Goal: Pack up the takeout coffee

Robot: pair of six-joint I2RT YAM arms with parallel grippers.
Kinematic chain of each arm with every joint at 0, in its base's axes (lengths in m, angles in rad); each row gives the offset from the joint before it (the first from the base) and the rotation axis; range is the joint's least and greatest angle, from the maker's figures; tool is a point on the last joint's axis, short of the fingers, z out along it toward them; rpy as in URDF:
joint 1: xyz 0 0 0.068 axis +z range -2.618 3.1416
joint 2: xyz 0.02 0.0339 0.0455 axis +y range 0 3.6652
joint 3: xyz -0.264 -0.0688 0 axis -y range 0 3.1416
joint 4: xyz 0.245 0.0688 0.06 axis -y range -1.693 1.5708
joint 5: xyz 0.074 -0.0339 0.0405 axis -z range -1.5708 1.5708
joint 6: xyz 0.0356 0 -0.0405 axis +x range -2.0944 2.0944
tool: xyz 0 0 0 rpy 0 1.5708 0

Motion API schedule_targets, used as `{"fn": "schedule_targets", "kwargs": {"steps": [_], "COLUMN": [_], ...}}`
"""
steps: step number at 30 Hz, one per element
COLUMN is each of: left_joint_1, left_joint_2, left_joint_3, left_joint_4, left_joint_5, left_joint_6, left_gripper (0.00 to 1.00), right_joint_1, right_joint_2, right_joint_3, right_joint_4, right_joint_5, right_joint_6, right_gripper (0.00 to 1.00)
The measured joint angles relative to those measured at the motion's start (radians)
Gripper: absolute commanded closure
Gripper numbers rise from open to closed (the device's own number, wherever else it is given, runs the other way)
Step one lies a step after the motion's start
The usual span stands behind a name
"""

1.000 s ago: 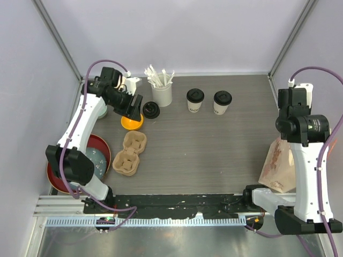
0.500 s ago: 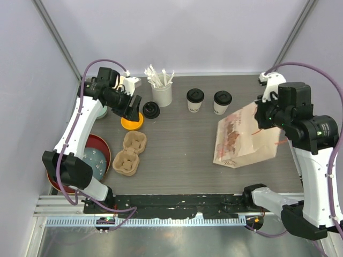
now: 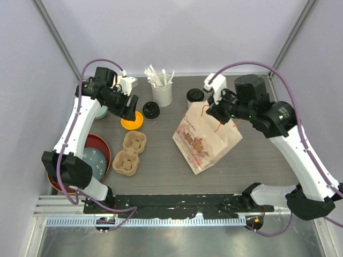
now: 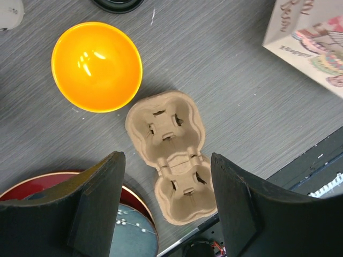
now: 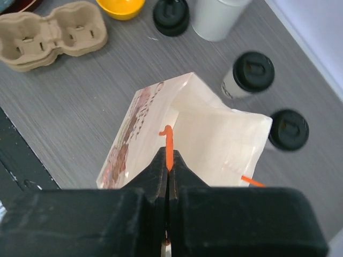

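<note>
bag (image 3: 206, 139) swung left, right gripper (image 5: 168, 156) pinches handle (image 5: 167, 136), left gripper (image 4: 167, 182) wide, overhead hides cup (image 5: 288, 128)

An orange bowl (image 3: 132, 122) is being shown near the table's back-left corner, a loose black lid (image 3: 150, 110) just beside it; a cardboard cup carrier (image 3: 129, 153) is being shown in front of the bowl; a red plate (image 3: 102, 147) is sitting at the left edge; a printed paper bag (image 3: 203, 140) is tilting mid-table.

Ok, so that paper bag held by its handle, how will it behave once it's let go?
Probably light and floppy: the paper bag leans tilted, held only by one thin orange handle pinched in the right gripper. Its open mouth looks empty inside, so it may sag or tip over when released.
</note>
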Motion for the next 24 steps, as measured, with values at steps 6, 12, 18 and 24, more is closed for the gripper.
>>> {"fn": "schedule_targets", "kwargs": {"steps": [6, 12, 18, 24], "left_joint_1": [0.026, 0.040, 0.060, 0.060], "left_joint_2": [0.000, 0.000, 0.000, 0.000], "left_joint_3": [-0.020, -0.127, -0.268, -0.374], "left_joint_4": [-0.007, -0.030, -0.050, -0.061], "left_joint_5": [-0.021, -0.050, -0.091, -0.113], "left_joint_6": [0.015, 0.055, 0.091, 0.120], "left_gripper": [0.28, 0.28, 0.40, 0.39], "right_joint_1": [0.135, 0.217, 0.219, 0.219], "right_joint_2": [0.102, 0.201, 0.200, 0.161], "right_joint_3": [-0.005, -0.005, -0.015, -0.043], "right_joint_4": [0.077, 0.086, 0.098, 0.135], "right_joint_5": [-0.052, -0.082, -0.093, -0.105], "right_joint_6": [-0.190, -0.312, -0.351, -0.342], "right_gripper": [0.99, 0.77, 0.35, 0.29]}}
